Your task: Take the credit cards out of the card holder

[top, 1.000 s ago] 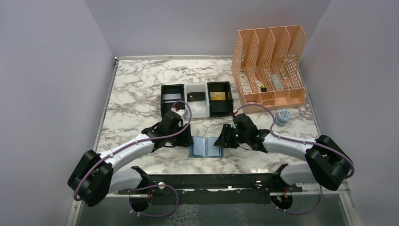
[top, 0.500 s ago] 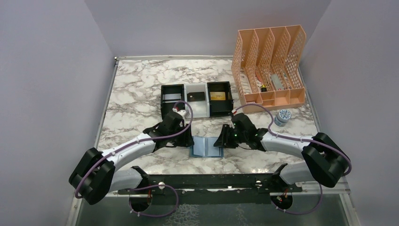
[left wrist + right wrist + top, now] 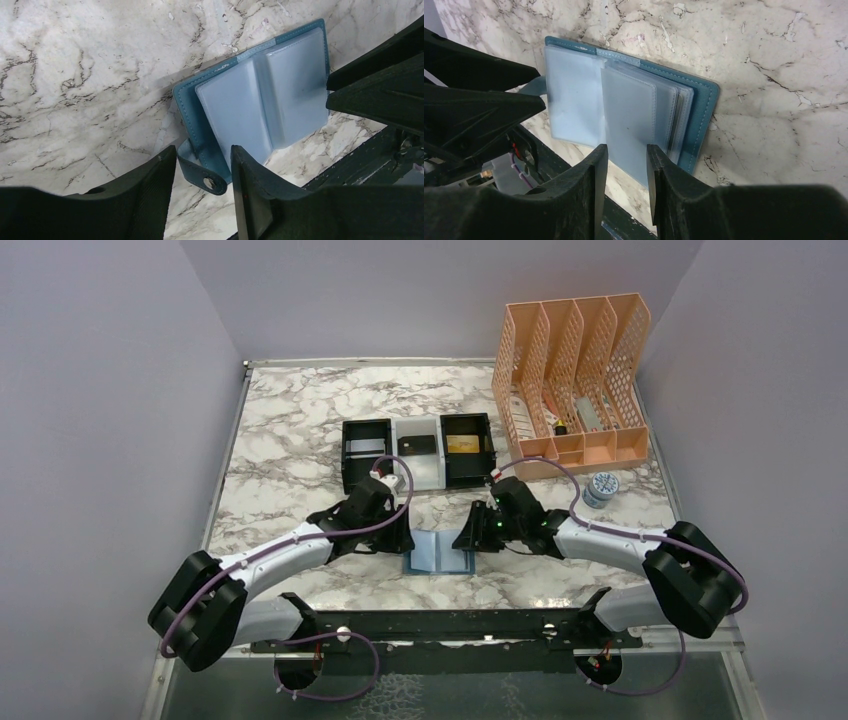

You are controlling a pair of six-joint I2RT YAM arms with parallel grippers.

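Open card holder (image 3: 440,552) flat on the tabletop (image 3: 300,420), lower centre of the top view.
Left pincer (image 3: 203,152) half spread around its snap strap (image 3: 200,176), right pincer (image 3: 625,150) half spread over a clear sleeve (image 3: 629,115) edge; neither pinches yet. Risk, I think: the right one may catch only the soft sleeve, no card, and drag the whole holder if the strap slips free.

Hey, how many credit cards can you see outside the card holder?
3, all in the tray: a silver-grey card in the left compartment, a black card in the middle compartment, a gold card in the right one. More may be hidden inside the card holder.
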